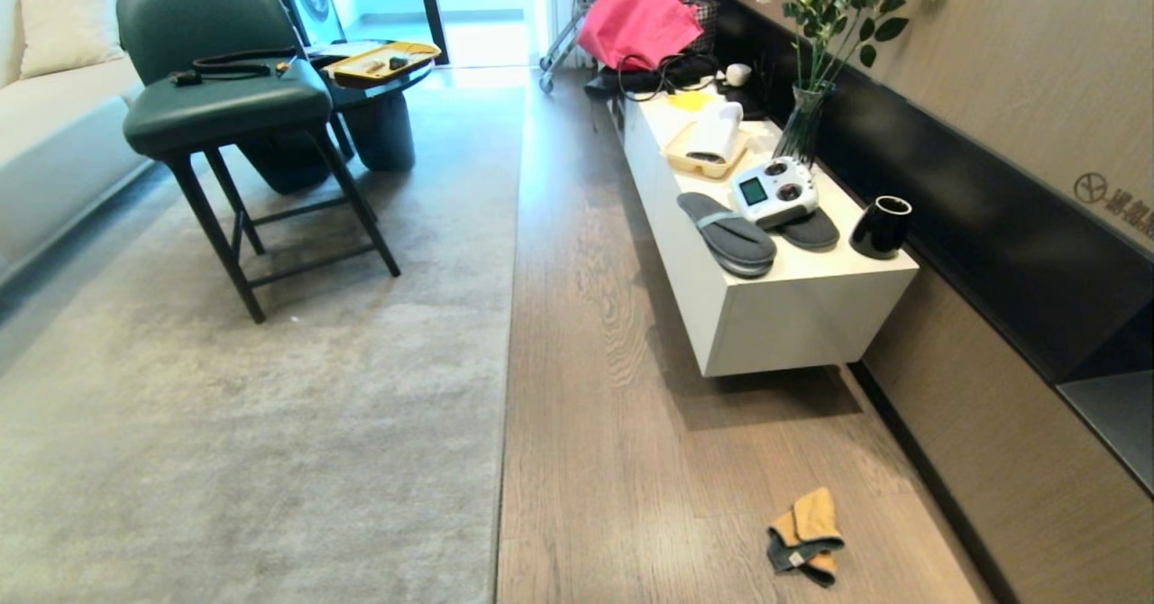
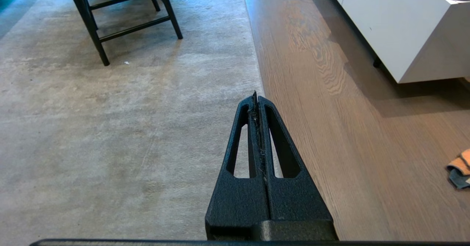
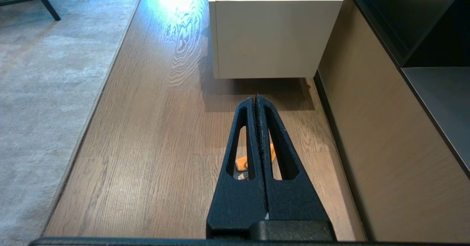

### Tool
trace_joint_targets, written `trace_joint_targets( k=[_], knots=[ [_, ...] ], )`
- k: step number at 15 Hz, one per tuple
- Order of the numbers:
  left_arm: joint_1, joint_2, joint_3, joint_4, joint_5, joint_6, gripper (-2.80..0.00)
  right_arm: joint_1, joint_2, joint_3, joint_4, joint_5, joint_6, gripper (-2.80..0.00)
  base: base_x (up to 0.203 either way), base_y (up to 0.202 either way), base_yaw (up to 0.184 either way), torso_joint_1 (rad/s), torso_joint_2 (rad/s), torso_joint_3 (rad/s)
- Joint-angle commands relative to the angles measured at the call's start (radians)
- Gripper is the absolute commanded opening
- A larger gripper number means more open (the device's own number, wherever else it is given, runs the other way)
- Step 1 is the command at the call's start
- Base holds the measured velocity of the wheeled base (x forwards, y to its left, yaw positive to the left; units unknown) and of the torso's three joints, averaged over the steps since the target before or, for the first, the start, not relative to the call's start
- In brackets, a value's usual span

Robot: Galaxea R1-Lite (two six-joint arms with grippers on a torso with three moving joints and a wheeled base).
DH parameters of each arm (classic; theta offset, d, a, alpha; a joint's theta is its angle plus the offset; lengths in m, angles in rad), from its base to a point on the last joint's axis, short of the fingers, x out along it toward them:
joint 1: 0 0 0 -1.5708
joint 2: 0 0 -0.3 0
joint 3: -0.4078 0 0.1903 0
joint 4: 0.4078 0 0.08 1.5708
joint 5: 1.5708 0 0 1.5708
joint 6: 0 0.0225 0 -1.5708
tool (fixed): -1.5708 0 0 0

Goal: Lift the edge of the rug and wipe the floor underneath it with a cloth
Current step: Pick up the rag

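Wrist views: both hands closed, level.

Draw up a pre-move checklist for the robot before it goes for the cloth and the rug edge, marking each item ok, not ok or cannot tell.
1. Cloth located, lying free on the floor near the wall: ok.
2. Rug edge in view and unobstructed: ok.
3. Rug edge lifted: not ok, it lies flat.
4. Right end effector ready to grasp: not ok, jaws shut, empty, above the cloth.
5. Left end effector ready to grasp: not ok, jaws shut, empty, over the rug edge.
6. Dirt under the rug: cannot tell, hidden.
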Motion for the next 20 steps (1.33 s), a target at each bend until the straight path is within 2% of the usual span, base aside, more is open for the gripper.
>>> trace_joint_targets(
  k=[1, 20],
  knots=[
    [0.0, 0.0, 0.0, 0.0, 0.0, 0.0, -2.8, 0.0, 0.001, 0.0, 0.0, 0.0, -0.001, -2.8, 0.0, 0.0, 0.0, 0.0, 0.0, 0.0],
    [0.0, 0.0, 0.0, -0.002, 0.0, -0.001, -2.8, 0.0, 0.001, 0.0, 0.0, 0.0, -0.001, -2.8, 0.0, 0.0, 0.0, 0.0, 0.0, 0.0]
  ],
)
